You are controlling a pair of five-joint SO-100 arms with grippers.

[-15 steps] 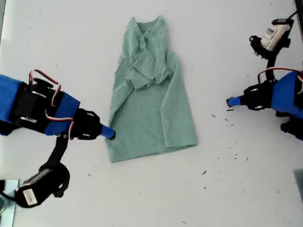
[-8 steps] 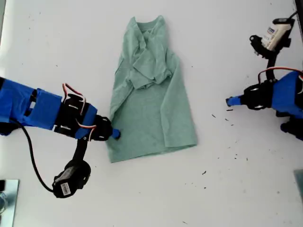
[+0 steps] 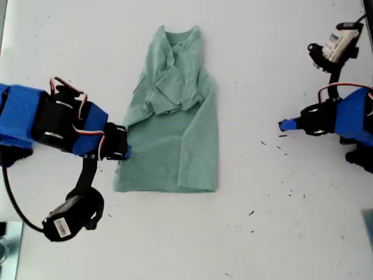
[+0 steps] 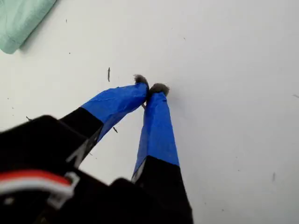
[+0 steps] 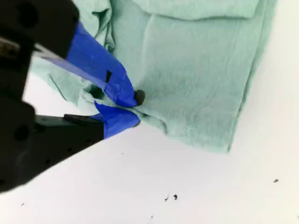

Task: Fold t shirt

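Note:
The pale mint-green t shirt [image 3: 175, 134] lies lengthwise in the middle of the white table, sleeves folded in over its chest and neckline at the far end. My second gripper [image 3: 125, 151] comes in from the exterior view's left and is shut on the t shirt's side edge near the hem. In the second wrist view its blue fingertips [image 5: 136, 109] pinch a bunched fold of the fabric [image 5: 196, 79]. My first gripper [image 3: 284, 124] sits at the exterior view's right, well apart from the shirt. It is shut on nothing [image 4: 150, 86] over bare table, with one shirt corner [image 4: 18, 18] in that view.
Small dark specks [image 3: 252, 213] dot the white table [image 3: 280, 52] on the exterior view's right. A shiny object [image 3: 4, 248] shows at that view's lower left corner. The table's edge [image 3: 2, 23] runs down the exterior view's left side.
My second gripper closed on the shirt's side edge and pulled it toward the exterior view's left; the lower body shifted that way and the hem now lies straighter. The first arm stayed still.

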